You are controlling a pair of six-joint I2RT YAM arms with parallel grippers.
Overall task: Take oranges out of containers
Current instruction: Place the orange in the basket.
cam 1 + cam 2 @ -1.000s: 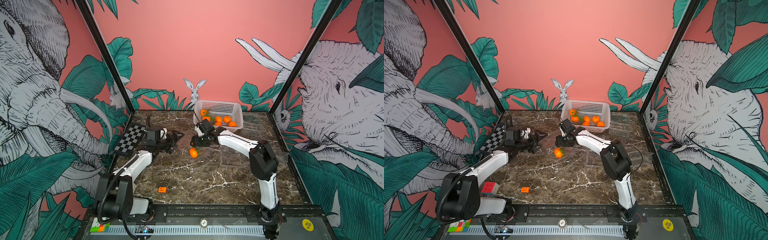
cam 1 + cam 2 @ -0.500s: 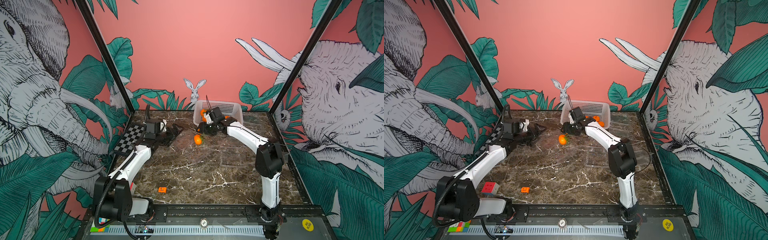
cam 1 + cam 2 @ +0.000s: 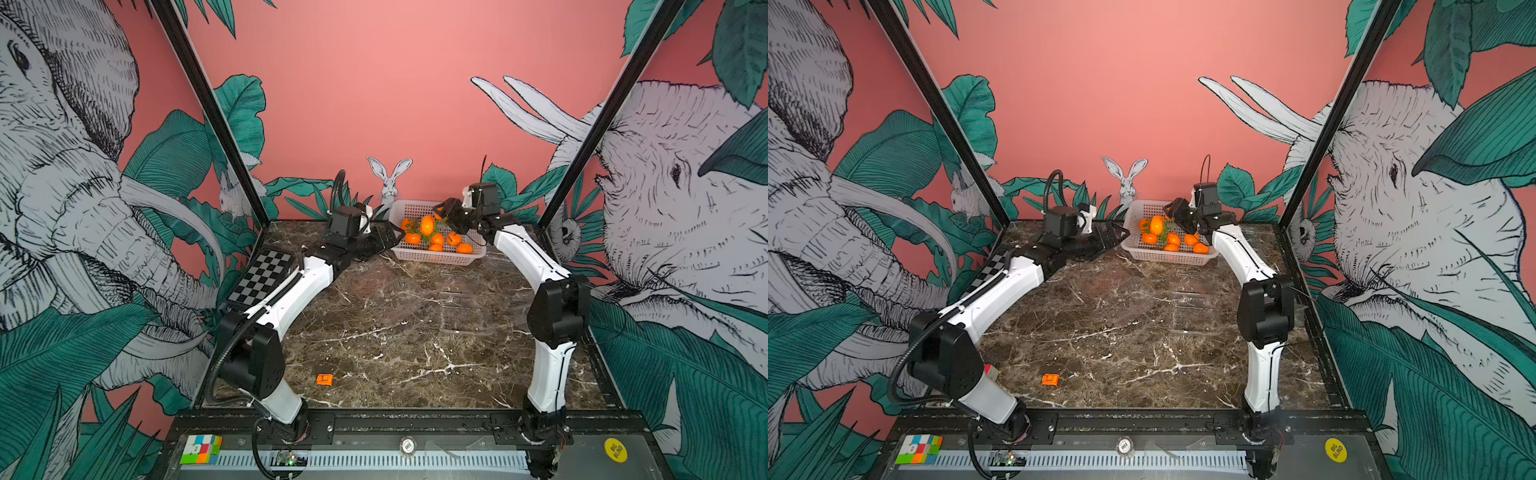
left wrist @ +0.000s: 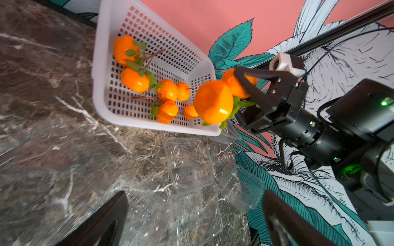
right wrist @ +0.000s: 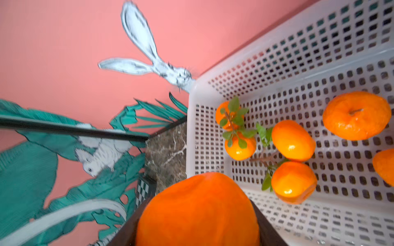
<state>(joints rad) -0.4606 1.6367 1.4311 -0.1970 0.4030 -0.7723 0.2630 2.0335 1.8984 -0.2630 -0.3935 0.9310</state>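
Hovering over the white basket (image 4: 94,70), the right gripper (image 4: 235,85) has its fingers closed on an orange (image 5: 198,213), another (image 4: 213,102) hanging against it. More oranges (image 5: 293,140) lie inside. Fingers of the left gripper (image 4: 194,193) gape wide, empty, above clear clamshell containers (image 4: 191,166) on the table (image 3: 374,332).

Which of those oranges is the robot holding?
The orange pinched in the right gripper, above the white basket's rim; a second orange dangles beside it, the other oranges lie inside.

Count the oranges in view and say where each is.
8. Six oranges lie in the white basket; the right gripper holds a seventh orange above it, and an eighth orange hangs right beside it. Others could be hidden.
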